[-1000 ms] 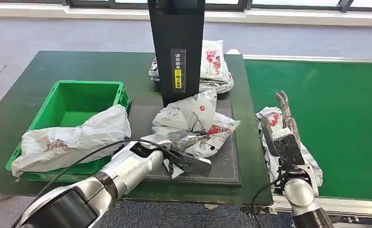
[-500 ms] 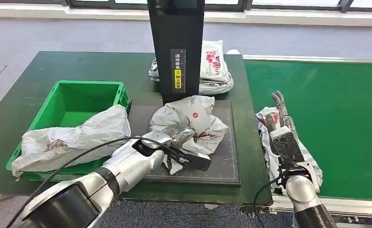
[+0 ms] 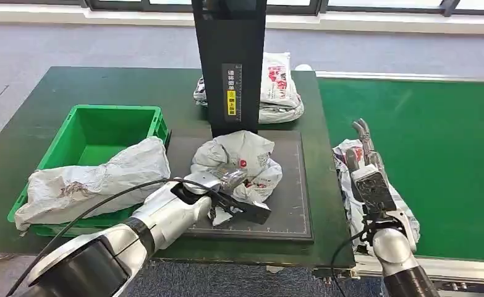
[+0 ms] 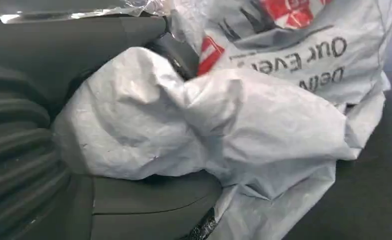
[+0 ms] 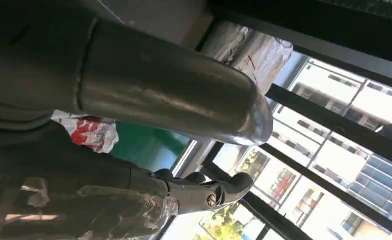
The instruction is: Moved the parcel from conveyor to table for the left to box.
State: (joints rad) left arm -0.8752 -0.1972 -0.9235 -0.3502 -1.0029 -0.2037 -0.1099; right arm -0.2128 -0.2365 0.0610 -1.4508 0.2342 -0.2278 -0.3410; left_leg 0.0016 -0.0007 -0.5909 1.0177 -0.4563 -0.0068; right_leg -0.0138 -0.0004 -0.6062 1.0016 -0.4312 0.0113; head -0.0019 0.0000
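Note:
A crumpled grey-white parcel (image 3: 244, 156) with red print lies on the black mat (image 3: 292, 210) in front of the black column. My left hand (image 3: 229, 180) grips its near side, with fingers buried in the folds. In the left wrist view the parcel (image 4: 264, 115) bulges against the hand's grey cover (image 4: 13, 150). My right hand (image 3: 366, 162) stands at the conveyor's near left edge with fingers stretched upward, holding nothing. Under and behind it lies another grey parcel (image 3: 406, 218). In the right wrist view its fingers (image 5: 204, 192) are apart and free.
A green box (image 3: 81, 120) on the table's left has a long grey parcel (image 3: 97, 179) draped over its front rim. The black column (image 3: 230, 62) rises mid-table, with more parcels (image 3: 280, 86) behind it. The green conveyor (image 3: 437, 142) runs along the right.
My left hand has dragged the parcel leftward on the mat and bunched it tighter. The right hand has barely shifted.

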